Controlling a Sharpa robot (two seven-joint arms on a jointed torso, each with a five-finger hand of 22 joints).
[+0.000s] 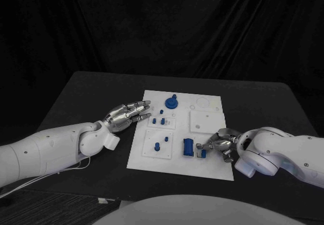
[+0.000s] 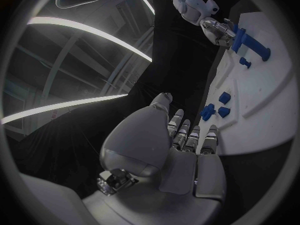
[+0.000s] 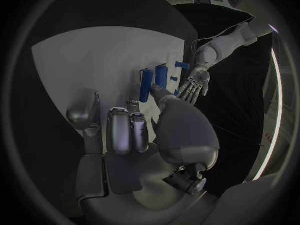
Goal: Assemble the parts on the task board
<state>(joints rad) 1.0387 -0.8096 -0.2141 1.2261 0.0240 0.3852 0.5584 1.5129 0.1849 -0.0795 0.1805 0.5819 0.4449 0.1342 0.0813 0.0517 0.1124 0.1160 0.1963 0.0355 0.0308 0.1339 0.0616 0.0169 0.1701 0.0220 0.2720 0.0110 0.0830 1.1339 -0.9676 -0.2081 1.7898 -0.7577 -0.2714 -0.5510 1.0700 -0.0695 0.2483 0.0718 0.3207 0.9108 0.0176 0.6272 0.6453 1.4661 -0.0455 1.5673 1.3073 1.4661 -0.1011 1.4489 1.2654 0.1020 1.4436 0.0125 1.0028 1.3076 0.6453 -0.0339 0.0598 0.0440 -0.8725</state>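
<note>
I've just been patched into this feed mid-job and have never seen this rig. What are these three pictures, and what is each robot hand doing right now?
You are seeing a two-armed robot at a black table. The square picture looks down from its head; the two round ones come from cameras behind each wrist, so each shows that arm's own palm up close.

In the middle lies the white task board, carrying small blue parts: a round knobbed piece at the far end, small pegs mid-board, and a long blue block near the robot.

The left robot hand hovers flat and open beside the board's left edge, holding nothing. The right robot hand reaches onto the board, fingers at a small blue part beside the block; whether it actually grips it cannot be told.
</note>
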